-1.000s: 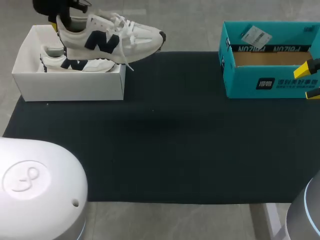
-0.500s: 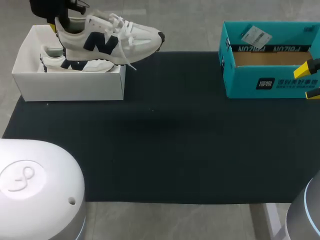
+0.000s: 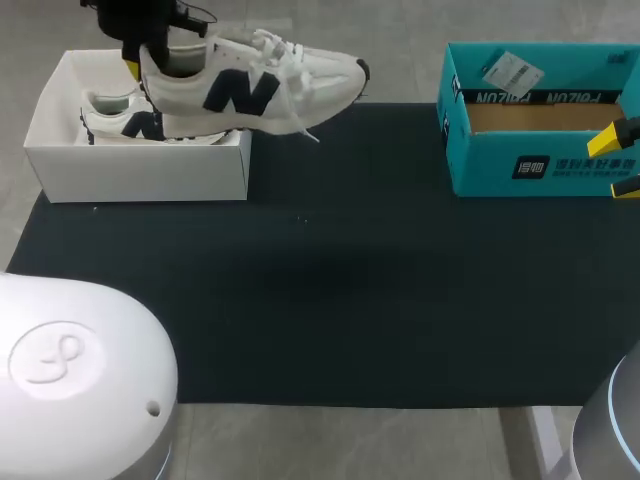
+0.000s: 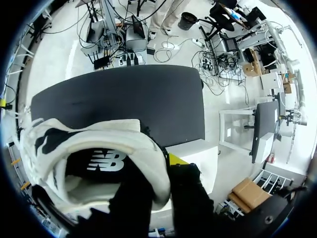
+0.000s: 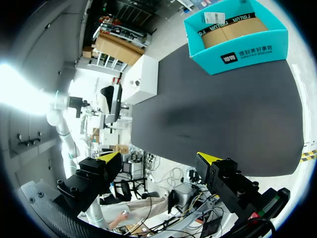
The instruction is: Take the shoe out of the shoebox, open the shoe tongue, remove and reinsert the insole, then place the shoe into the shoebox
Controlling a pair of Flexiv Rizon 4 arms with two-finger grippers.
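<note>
The left claw (image 3: 145, 62) is clenched on the heel collar of the shoe (image 3: 262, 88), which is white with a dark blue letter on the side. It holds the shoe in the air, above the 3 o'clock end of the white shoebox (image 3: 140, 172). The toe points to 3 o'clock and reaches out past the box wall, over the black mat (image 3: 320, 280). A loose lace hangs down from the shoe. In the left wrist view, one dark finger goes inside the heel opening and the other presses the heel from outside. The shoebox stands at 10 o'clock on the mat. A second shoe (image 3: 118, 124) of the same kind lies inside it, toe also to 3 o'clock.

The right claw (image 3: 620, 163) is released and grasps nothing, its two yellow tips well apart. It hangs at 3 o'clock, just beside the teal box (image 3: 540, 150), which stands open at 2 o'clock on the mat.
</note>
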